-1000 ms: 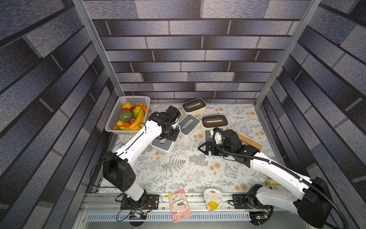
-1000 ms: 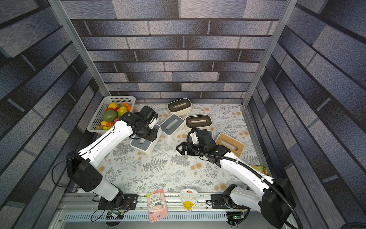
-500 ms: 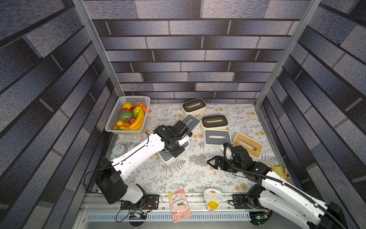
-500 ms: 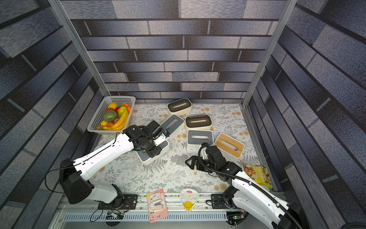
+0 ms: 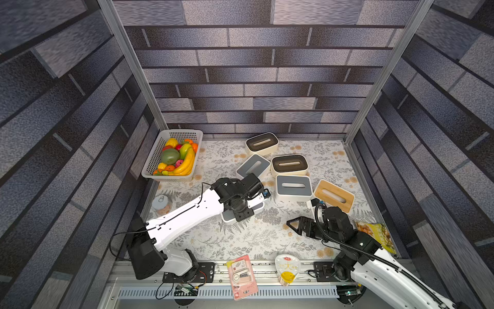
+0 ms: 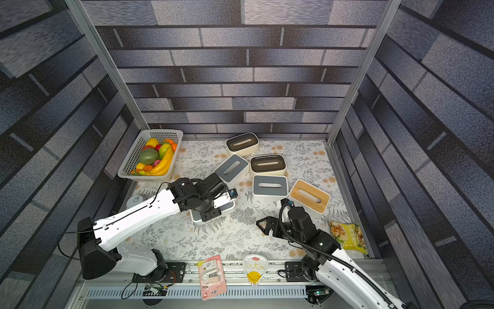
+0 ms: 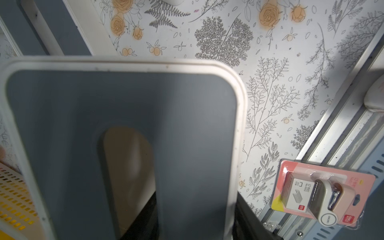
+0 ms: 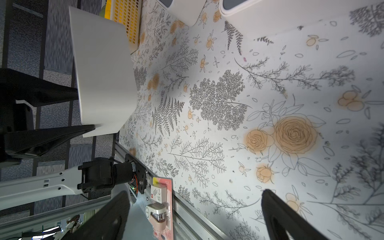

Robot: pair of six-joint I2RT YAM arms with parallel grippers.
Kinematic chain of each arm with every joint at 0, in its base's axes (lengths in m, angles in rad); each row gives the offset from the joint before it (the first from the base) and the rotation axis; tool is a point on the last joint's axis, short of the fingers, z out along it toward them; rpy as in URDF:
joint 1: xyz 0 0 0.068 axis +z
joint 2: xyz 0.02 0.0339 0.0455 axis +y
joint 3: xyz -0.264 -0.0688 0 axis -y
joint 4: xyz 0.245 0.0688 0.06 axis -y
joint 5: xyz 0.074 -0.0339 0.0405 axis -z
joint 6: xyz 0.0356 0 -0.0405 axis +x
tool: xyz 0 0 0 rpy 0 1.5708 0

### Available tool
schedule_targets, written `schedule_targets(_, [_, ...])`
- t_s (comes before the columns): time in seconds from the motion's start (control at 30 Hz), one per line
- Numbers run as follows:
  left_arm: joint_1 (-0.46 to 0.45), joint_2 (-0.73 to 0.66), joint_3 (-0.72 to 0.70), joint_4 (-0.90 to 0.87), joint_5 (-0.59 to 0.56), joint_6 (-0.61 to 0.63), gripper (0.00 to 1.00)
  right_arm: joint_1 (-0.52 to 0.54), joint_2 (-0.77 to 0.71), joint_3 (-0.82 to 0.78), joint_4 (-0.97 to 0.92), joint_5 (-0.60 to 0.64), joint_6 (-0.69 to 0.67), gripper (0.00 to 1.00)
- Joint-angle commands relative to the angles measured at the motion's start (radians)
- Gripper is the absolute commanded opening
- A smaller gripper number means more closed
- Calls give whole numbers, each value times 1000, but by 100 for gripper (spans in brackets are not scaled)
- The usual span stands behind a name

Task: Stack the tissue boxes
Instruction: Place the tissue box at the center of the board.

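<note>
My left gripper [image 5: 241, 212] is shut on a grey-lidded tissue box [image 5: 229, 217], one finger down in the lid's slot [image 7: 128, 166] and the other outside the wall. The box [image 8: 104, 76] hangs over the middle of the mat. Five more tissue boxes lie at the back right. Two have dark brown lids [image 5: 262, 143] [image 5: 289, 163], two have grey lids [image 5: 252, 167] [image 5: 293, 186], and one has a wood lid [image 5: 333, 196]. Near the front right, my right gripper [image 5: 295, 227] stands open and empty above the mat, its fingers [image 8: 280, 218] wide apart.
A white basket [image 5: 154, 157] of fruit stands at the back left, with a small round tin [image 5: 161, 204] in front of it. A pink stapler pack [image 5: 242, 277] and a snack pack [image 5: 287, 269] lie on the front rail. A yellow-green bag [image 5: 377, 236] lies by the right wall.
My left arm has carried its grey-lidded box from beside the basket toward the middle of the mat. My right gripper has drawn back from the grey-lidded box by the wood-lidded one, to the front right.
</note>
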Motion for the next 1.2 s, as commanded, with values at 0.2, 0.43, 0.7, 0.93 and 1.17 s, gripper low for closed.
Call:
schedule_targets(0.2, [-118, 28, 64, 23, 19, 84, 40, -6, -55, -12, -40, -113, 52, 100])
schedule_targets(0.43, [-167, 54, 77, 42, 10, 116, 40, -6, -210, -17, -78, -146, 96, 100])
schedule_targets(0.7, [-170, 67, 70, 42, 84, 113, 40, -5, -228, -1, -116, -172, 92, 100])
schedule_targets(0.93, [-170, 114, 95, 29, 123, 110, 41, -6, -262, -2, -121, -198, 93, 100])
schedule_targets(1.17, [-175, 160, 114, 15, 115, 118, 41, -6, -320, -19, -134, -191, 107, 100])
